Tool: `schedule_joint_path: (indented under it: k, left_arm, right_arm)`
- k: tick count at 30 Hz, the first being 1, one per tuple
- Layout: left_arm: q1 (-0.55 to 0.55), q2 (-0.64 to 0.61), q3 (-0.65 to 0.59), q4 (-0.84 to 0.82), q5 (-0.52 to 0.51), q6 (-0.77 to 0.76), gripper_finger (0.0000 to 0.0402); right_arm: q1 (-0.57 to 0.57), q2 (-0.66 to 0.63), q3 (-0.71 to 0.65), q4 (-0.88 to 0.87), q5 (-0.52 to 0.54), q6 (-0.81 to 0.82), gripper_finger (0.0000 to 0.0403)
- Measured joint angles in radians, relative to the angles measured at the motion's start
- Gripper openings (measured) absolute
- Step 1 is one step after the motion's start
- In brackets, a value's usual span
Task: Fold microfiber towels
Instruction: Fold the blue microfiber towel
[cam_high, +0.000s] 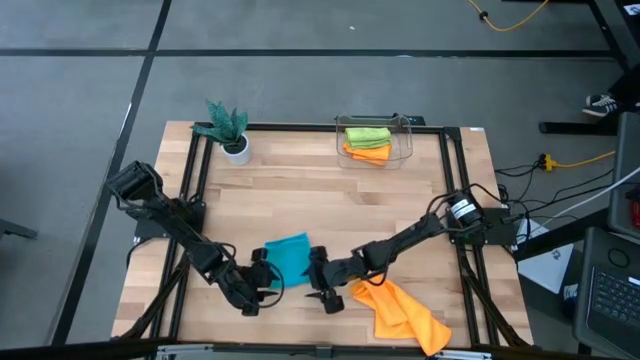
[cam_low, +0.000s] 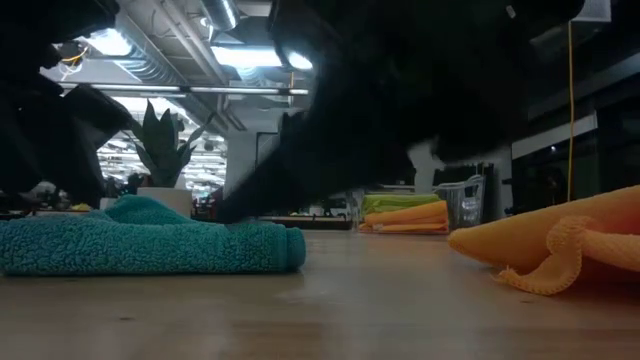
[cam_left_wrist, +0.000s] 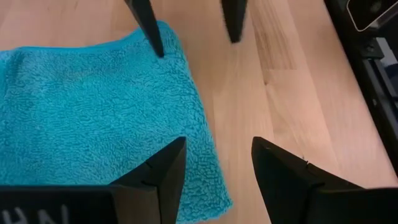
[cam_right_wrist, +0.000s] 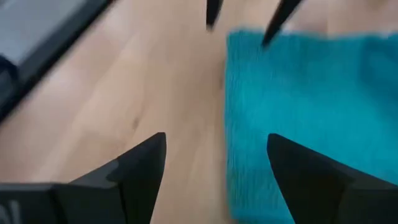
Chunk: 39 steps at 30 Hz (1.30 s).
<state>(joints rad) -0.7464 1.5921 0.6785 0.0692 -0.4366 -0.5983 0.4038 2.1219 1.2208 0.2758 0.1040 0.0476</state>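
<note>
From above, the wooden table (cam_high: 400, 205) holds a folded teal towel (cam_high: 288, 257) near the front edge, between the 2 arms. The left gripper (cam_high: 268, 277) sits at the towel's left front corner and the right gripper (cam_high: 318, 278) just beside its right edge. A crumpled orange towel (cam_high: 400, 312) lies at the front right, just in front of the right arm. At the back, a clear plastic bin (cam_high: 376, 141) holds a lime green towel (cam_high: 366, 134) on top of a second orange towel (cam_high: 368, 152). A small plant in a white pot (cam_high: 230, 131) stands at the back left.

At table height, the teal towel (cam_low: 150, 243) lies flat and folded on the left, the crumpled orange towel (cam_low: 560, 245) on the right, well apart. Dark arm parts fill the top of this view. The bin (cam_low: 462, 203) with its stacked towels and the plant (cam_low: 160, 150) show far behind.

From the left wrist, the left gripper (cam_left_wrist: 214, 171) has its 2 fingers spread apart with nothing between them, poised over the edge of the teal towel (cam_left_wrist: 93, 118). The right gripper's fingertips (cam_left_wrist: 149, 28) show beyond, 1 touching the towel's far corner.

From the right wrist, the right gripper (cam_right_wrist: 214, 168) stands wide, holding nothing, its fingers straddling the edge of the teal towel (cam_right_wrist: 311, 112) over bare wood.
</note>
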Motion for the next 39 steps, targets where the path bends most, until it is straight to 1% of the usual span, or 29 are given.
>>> schedule_joint_path:
  k: [5,10,17,25,39]
  left_arm:
    - [0.000,0.004,0.000,0.001,-0.001,0.000,0.0175]
    - [0.000,0.041,0.001,0.002,0.000,-0.015,0.0175]
    - [0.000,0.095,0.001,0.000,-0.001,-0.028,0.0175]
    - [-0.001,0.143,0.005,0.015,-0.007,-0.043,0.0175]
    - [-0.002,0.145,0.003,-0.008,0.033,-0.049,0.0175]
  right_arm:
    - [0.000,0.000,0.000,-0.035,0.000,-0.005,0.0282]
    - [0.000,0.000,0.000,-0.045,0.000,-0.003,0.0282]
    - [0.000,0.001,0.000,-0.140,0.000,0.053,0.0281]
    - [0.000,0.043,0.005,-0.093,0.008,0.047,0.0268]
    - [0.000,0.048,0.005,-0.127,0.030,0.049,0.0267]
